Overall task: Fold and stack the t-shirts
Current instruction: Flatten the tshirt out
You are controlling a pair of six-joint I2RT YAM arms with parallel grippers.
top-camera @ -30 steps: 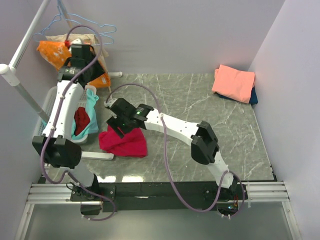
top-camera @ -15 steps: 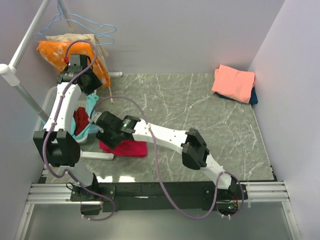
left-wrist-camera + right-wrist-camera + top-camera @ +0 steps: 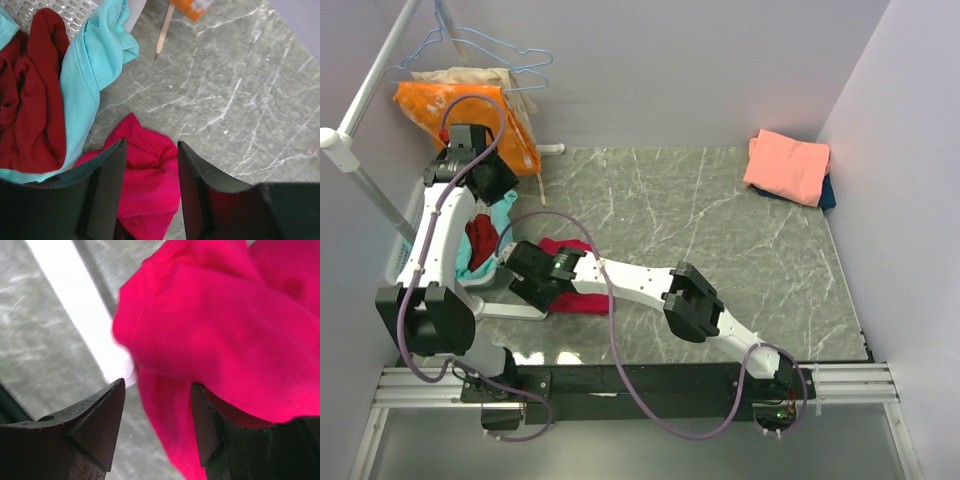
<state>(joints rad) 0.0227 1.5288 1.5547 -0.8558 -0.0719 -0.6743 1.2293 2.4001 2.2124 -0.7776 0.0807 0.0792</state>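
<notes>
Reaching further left than a second ago, the right arm now lies low across the near part of the grey marble tabletop [image 3: 720, 200], and the right gripper [image 3: 157, 385] has come down at the crumpled crimson-red cotton t-shirt [image 3: 215, 315]. Its jaws stand apart around a hanging fold of that shirt, a strip of table showing between one finger and the cloth, just beside a white bar [image 3: 75, 295]. The shirt lies bunched on the table near the left edge. Further back, the left gripper [image 3: 150, 145] hangs above it, jaws spread and holding nothing. Just left sits a white perforated plastic basket [image 3: 65, 7] holding a dark red cloth [image 3: 30, 100] and a turquoise cloth [image 3: 85, 85]. In the far right corner a folded salmon-pink t-shirt [image 3: 787, 163] rests on a dark blue t-shirt [image 3: 828, 192].
</notes>
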